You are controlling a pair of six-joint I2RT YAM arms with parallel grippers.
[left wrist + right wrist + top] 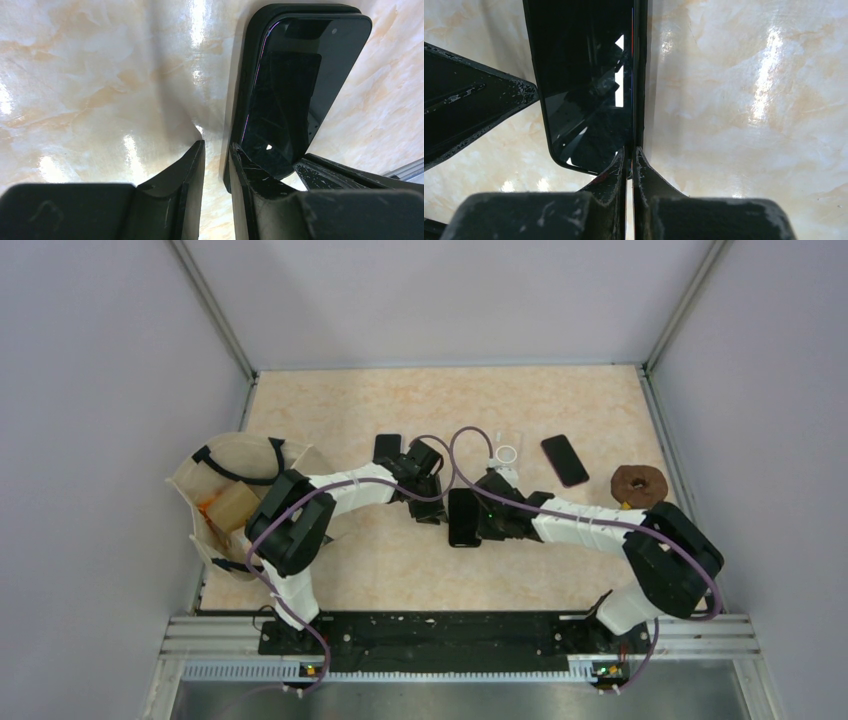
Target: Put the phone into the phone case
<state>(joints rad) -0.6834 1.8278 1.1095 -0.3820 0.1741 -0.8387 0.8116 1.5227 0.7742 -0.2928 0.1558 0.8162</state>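
Looks midway through seating. About mid-table in the overhead view, between the two arms: black phone case (246, 75) flat on the glossy marbled table (100, 75), with the phone (295, 95) lying on it screen up. Notch end of the phone resting on top of the case's rim. Opposite end, by the fingers, apparently riding high and not yet flush with the walls.

Right gripper (630, 152), reaching in from the right: clenched tight, and seems to nip the case's thin right wall between the fingertips. Probably serves to anchor the case and ease that wall outward, making room for the phone's edge.

Left gripper (216, 147), reaching in from the left: parted, grasps nothing, bare table showing in the gap. Right finger (245, 175) up against the case's left corner at the raised end; left finger (190, 170) clear of it. Likely set there as a stop against sliding, or ready to press the raised end down.

Further right, toward the far side: second dark phone (565, 460) flat on the table, brown doughnut (638, 483) just to its right, neither touched by an arm.

Calls next, at a guess, for a downward push on the raised end with the wall kept pinched. Risk: case skating on the slick surface, or phone popping back out.
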